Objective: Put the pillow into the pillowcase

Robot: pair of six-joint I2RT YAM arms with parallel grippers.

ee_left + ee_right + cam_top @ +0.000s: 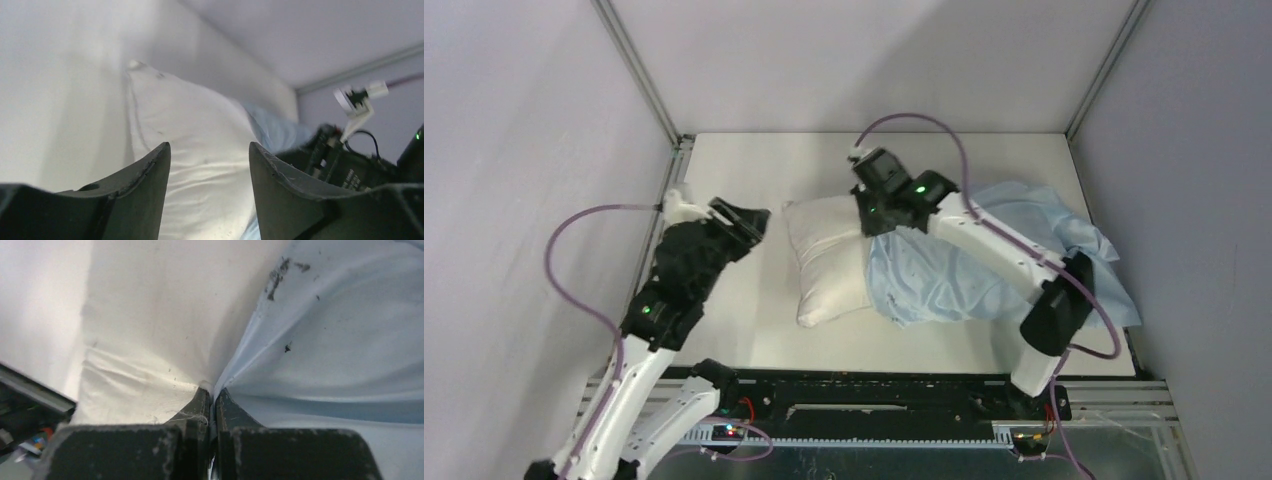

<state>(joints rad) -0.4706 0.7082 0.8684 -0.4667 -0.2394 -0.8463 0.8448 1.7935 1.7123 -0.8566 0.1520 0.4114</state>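
The white pillow (824, 262) lies mid-table with its right part inside the light blue pillowcase (984, 265), which spreads to the right. My right gripper (871, 226) is shut on the pillowcase's open edge where it meets the pillow. In the right wrist view the gripper (212, 391) pinches blue fabric (330, 340) against the white pillow (160, 325). My left gripper (759, 222) is open and empty, just left of the pillow's far left corner. In the left wrist view its gripper (209, 150) frames the pillow (200, 135), not touching it, with pillowcase (275, 130) behind.
Grey walls and metal frame posts (639, 75) enclose the white table (754, 170). The right arm (1014, 260) lies over the pillowcase. A black rail (864, 395) with cables runs along the table's near edge.
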